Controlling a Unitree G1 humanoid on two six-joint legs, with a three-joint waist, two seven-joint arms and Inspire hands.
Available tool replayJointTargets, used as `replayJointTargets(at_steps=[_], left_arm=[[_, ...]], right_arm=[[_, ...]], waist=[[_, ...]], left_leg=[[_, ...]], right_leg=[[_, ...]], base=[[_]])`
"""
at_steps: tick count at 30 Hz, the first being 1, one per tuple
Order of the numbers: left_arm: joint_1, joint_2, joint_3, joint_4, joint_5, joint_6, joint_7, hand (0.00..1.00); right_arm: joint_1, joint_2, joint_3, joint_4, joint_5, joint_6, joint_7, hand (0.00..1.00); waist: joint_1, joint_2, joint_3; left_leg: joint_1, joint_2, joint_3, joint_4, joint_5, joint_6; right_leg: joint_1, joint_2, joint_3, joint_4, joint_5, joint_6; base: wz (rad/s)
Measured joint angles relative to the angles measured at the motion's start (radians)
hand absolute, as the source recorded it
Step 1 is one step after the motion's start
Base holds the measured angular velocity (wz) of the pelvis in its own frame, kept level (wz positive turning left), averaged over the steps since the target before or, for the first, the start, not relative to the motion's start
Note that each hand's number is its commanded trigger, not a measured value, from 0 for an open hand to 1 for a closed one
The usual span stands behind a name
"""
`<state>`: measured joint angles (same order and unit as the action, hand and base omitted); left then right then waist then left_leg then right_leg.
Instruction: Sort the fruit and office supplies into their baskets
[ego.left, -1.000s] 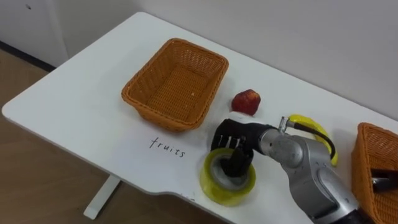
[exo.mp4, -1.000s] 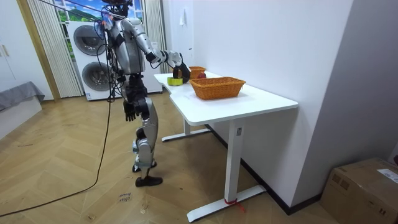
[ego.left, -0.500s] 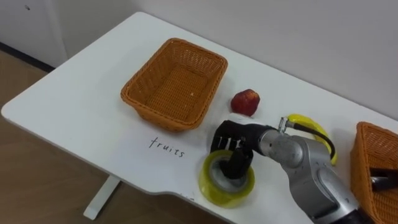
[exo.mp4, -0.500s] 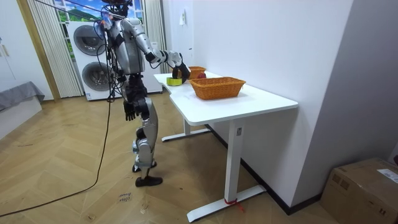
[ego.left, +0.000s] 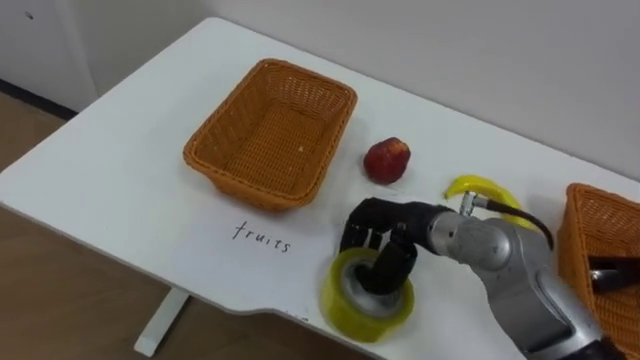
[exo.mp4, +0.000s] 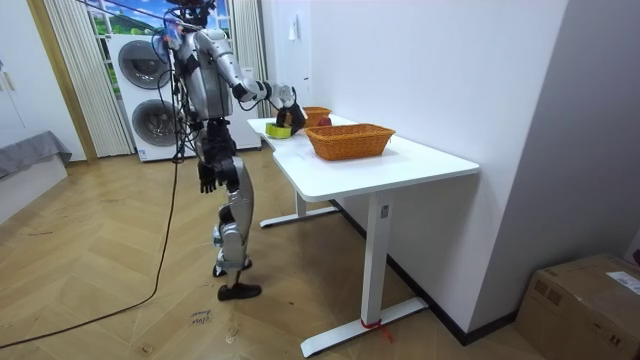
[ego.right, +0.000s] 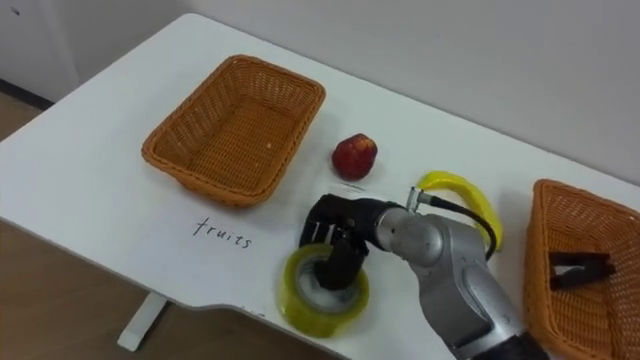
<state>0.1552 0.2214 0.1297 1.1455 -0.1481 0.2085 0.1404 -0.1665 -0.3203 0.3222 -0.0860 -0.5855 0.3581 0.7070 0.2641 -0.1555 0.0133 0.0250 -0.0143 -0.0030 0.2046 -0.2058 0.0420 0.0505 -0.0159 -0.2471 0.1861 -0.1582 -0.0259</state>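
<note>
Near the table (ego.left: 120, 170) edge, by handwritten "fruits" (ego.left: 262, 237), we're seeing the right hand (ego.left: 385, 228) gripping a wide yellow tape roll (ego.left: 345, 310) w/ grey core, thumb inside.

Handwritten "fruits" on white table (ego.left: 120, 190), beside empty wicker basket (ego.left: 270, 130)

A yellow tape roll (ego.left: 366, 296) is held in the right hand. Behind it, a red apple (ego.left: 386, 160) and a banana (ego.left: 486, 188) lie between the empty left basket (ego.left: 240, 180) and the right basket (ego.left: 574, 222).
</note>
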Motion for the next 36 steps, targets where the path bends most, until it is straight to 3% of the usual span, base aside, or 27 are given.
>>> replayJointTargets(at_steps=[3, 5, 10, 11, 18, 26, 36], left_arm=[[0.006, -0.001, 0.020, 0.000, -0.036, -0.032, -0.003, 0.00], [0.023, -0.010, 0.026, 0.001, -0.097, -0.068, -0.004, 0.00], [0.035, -0.020, 0.035, 0.003, -0.132, -0.110, -0.006, 0.00], [0.039, -0.019, 0.036, 0.004, -0.132, -0.112, -0.006, 0.00], [0.065, -0.036, 0.064, -0.008, -0.139, -0.122, -0.019, 0.00], [0.082, -0.053, 0.066, 0.003, -0.167, -0.122, -0.044, 0.00], [0.136, -0.054, 0.074, -0.020, -0.174, -0.121, -0.044, 0.00]], right_arm=[[0.035, -0.013, -0.083, -0.041, 0.027, -0.015, -0.028, 1.00], [0.041, -0.017, -0.155, -0.074, 0.053, -0.038, -0.046, 1.00], [0.041, -0.020, -0.305, -0.092, 0.099, -0.068, -0.122, 1.00], [0.041, -0.022, -0.335, -0.092, 0.102, -0.075, -0.152, 1.00], [0.040, -0.022, -0.465, -0.157, 0.116, -0.078, -0.276, 1.00], [0.040, -0.027, -0.558, -0.166, 0.259, -0.084, -0.435, 1.00], [0.041, -0.033, -0.623, -0.071, 0.384, -0.084, -0.567, 1.00]], waist=[[-0.044, 0.020, 0.0004], [-0.081, 0.034, -0.0045], [-0.153, 0.051, -0.0144], [-0.159, 0.056, -0.0117], [-0.202, 0.059, -0.0131], [-0.245, 0.071, -0.0199], [-0.294, 0.055, -0.0108]], left_leg=[[0.003, 0.001, 0.014, -0.005, 0.002, 0.001], [0.011, 0.002, 0.025, -0.009, 0.002, 0.002], [0.037, 0.002, 0.034, -0.026, 0.003, 0.003], [0.048, 0.003, 0.040, -0.032, 0.003, 0.003], [0.059, 0.004, 0.063, -0.036, 0.002, 0.004], [0.061, 0.003, 0.061, -0.034, 0.003, 0.004], [0.072, 0.005, 0.090, -0.037, -0.001, 0.007]], right_leg=[[-0.003, -0.001, 0.013, -0.001, 0.001, 0.000], [-0.002, -0.003, 0.024, -0.001, 0.001, 0.001], [0.012, -0.002, 0.032, 0.000, 0.002, 0.002], [0.017, -0.001, 0.039, -0.001, 0.002, 0.002], [0.017, 0.000, 0.057, 0.001, 0.002, 0.002], [0.020, 0.000, 0.058, 0.002, 0.002, 0.002], [0.016, 0.003, 0.089, 0.000, 0.000, 0.005]], base=[[-0.13], [-0.15], [-0.07], [-0.17], [-0.11], [0.01], [-0.07]])
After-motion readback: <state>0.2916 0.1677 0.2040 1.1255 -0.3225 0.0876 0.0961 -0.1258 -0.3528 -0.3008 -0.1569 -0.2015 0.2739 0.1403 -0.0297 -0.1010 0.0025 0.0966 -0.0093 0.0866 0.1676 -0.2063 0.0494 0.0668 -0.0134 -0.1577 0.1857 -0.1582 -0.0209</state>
